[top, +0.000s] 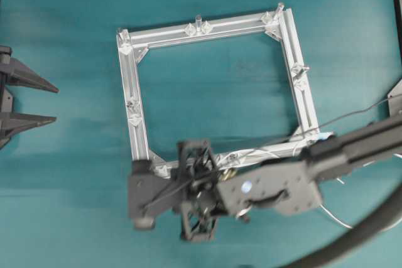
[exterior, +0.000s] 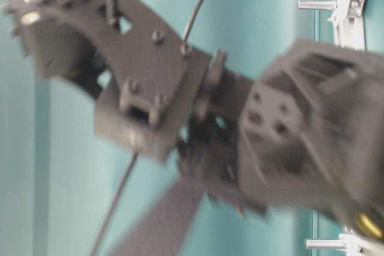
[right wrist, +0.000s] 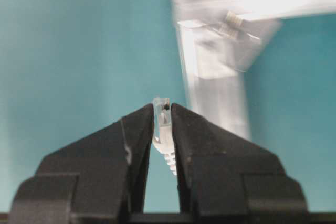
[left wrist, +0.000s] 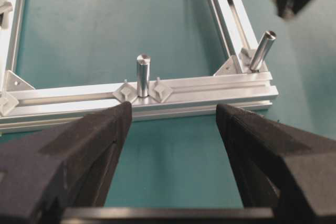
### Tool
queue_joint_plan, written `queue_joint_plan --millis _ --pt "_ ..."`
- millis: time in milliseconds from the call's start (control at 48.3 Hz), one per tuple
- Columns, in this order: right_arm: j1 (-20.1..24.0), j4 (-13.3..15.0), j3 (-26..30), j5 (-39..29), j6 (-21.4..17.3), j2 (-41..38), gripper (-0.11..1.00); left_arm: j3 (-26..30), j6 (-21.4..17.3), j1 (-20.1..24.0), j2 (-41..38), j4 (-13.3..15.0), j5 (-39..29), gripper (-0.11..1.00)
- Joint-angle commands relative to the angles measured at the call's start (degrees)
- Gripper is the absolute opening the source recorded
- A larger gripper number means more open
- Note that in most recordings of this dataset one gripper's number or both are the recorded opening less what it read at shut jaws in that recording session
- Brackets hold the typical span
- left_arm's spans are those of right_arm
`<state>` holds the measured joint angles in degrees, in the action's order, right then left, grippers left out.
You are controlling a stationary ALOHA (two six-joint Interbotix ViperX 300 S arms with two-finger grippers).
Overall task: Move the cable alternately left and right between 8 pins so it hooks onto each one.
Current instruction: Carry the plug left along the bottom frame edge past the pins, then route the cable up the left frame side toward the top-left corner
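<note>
Teal cloth covers the table (top: 69, 17); the right gripper (right wrist: 163, 129) pinches the cable (right wrist: 164, 135) by its plug, near the frame (top: 129, 86) at six o'clock; the left gripper (left wrist: 168, 129) gapes empty; few pins (left wrist: 143, 74) look hooked.

The bench (top: 75, 23) was covered edge to edge in a plain teal surface. A square silver frame (top: 132, 101) lay flat on it near the middle, the teal showing through its open centre. Short upright pins (top: 198, 21) stood on small brackets along the frame's bars and at its corners. A thin white cable (top: 336, 216) trailed on the bench beside the frame's lower right corner.
</note>
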<state>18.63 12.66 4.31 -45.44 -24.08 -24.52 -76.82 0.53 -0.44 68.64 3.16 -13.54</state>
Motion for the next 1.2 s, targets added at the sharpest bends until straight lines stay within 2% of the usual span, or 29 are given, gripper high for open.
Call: queue_joint_plan --millis 0,145,352,580,663,870,974,1077,1181 --pt "1.58 -1.58 5.36 -0.79 0.00 -1.05 0.14 0.70 0.09 -0.18 -0.35 -0.09 0.18 0.75" --pt "3.52 -2.46 12.39 -1.76 -0.44 -5.45 0.14 0.62 0.18 -0.18 -0.26 -0.09 0.18 0.75" --pt "4.04 -2.11 22.50 -7.91 -2.37 -11.87 0.14 0.53 0.26 -0.18 -0.26 -0.18 0.18 0.75" --pt "0.62 0.09 31.20 -10.28 -13.10 -16.08 0.14 0.53 0.26 -0.18 -0.26 -0.09 0.18 0.75" --pt "-0.70 1.58 33.22 -10.28 -15.64 -16.88 0.14 0.53 0.26 -0.18 -0.26 -0.09 0.18 0.75" --pt "-4.57 2.46 34.72 -11.25 -19.25 -18.19 0.14 0.53 0.26 -0.18 -0.26 -0.09 0.18 0.75" --pt "-5.89 3.08 34.45 -11.51 -22.59 -18.28 0.14 0.53 0.26 -0.18 -0.35 -0.09 0.18 0.75" --pt "-6.68 6.24 33.66 -12.66 -27.07 -18.11 0.14 0.53 0.26 -0.18 -0.26 -0.09 0.18 0.75" --pt "-7.03 11.25 32.08 -13.89 -31.55 -16.88 0.14 0.53 0.26 -0.18 -0.26 -0.09 0.18 0.75"
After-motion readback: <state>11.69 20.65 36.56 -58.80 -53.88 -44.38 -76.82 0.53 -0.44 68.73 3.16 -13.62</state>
